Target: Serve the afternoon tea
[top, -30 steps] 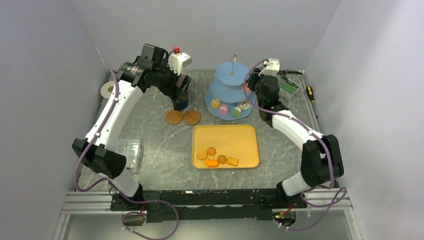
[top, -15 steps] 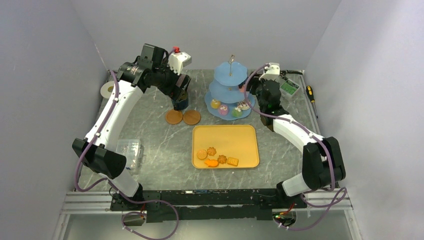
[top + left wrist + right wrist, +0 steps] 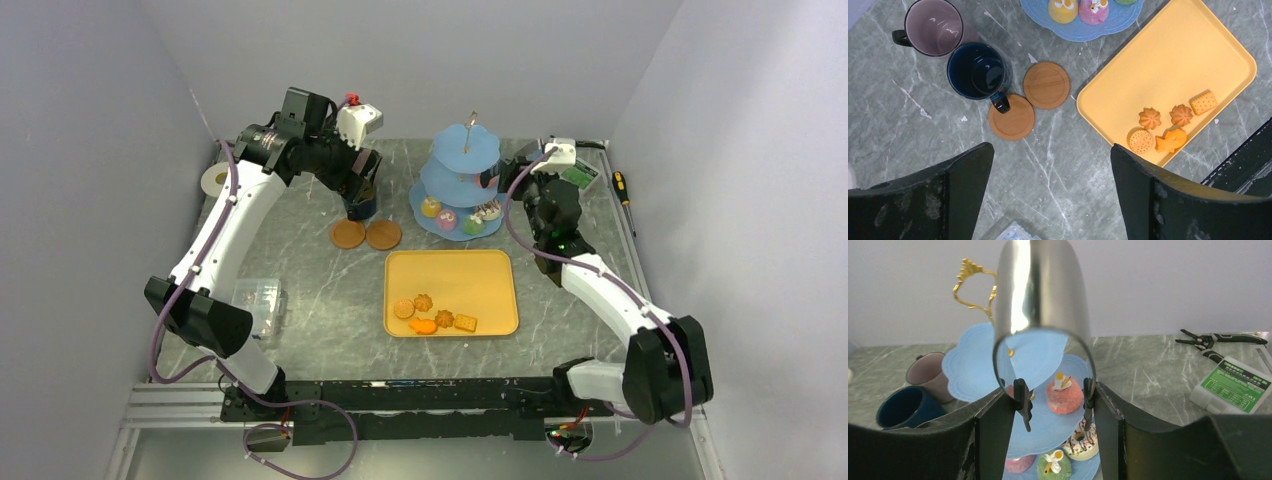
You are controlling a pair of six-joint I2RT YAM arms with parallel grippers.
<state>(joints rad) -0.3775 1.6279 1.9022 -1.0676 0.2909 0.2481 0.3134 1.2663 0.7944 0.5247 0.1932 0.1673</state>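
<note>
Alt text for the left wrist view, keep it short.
Looking down through the open left end effector: a dark-blue mug and a mauve mug stand on the table beside two brown coasters. Five orange biscuits lie on a yellow tray at right; the light-blue stand's edge shows at top.

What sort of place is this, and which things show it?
Probably a robot test cell staged as a tea table: two arms bolted to a rail, plain walls boxing in the table, and pliers near the stand.
</note>
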